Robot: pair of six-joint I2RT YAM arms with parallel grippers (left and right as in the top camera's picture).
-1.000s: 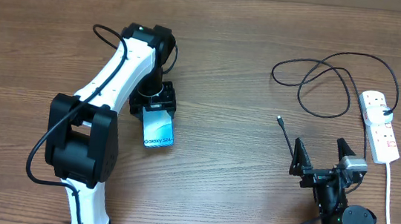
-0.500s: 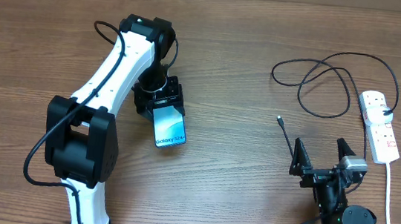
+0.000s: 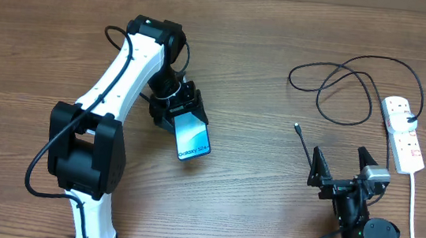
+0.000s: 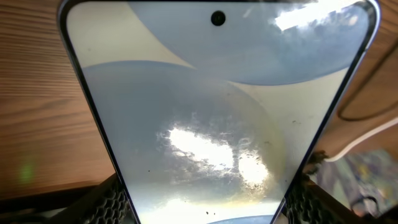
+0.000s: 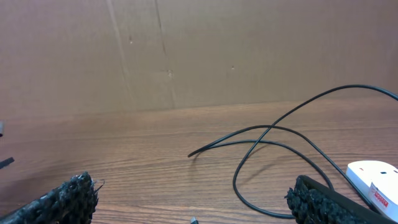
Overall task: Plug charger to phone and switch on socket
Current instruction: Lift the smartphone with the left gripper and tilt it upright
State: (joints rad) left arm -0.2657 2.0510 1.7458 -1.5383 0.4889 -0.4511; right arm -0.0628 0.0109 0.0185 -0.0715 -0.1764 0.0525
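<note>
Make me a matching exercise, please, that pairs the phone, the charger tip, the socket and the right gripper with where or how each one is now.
Things
1. phone
2. charger tip
3. socket
4. right gripper

Place or state
A. open, holding nothing
B. lying loose on the table, just beyond the open fingers
C. held by the left gripper, screen lit
D. far right of the table, white, with the black cable running to it

Pairs: 1-C, 2-B, 3-D, 4-A
</note>
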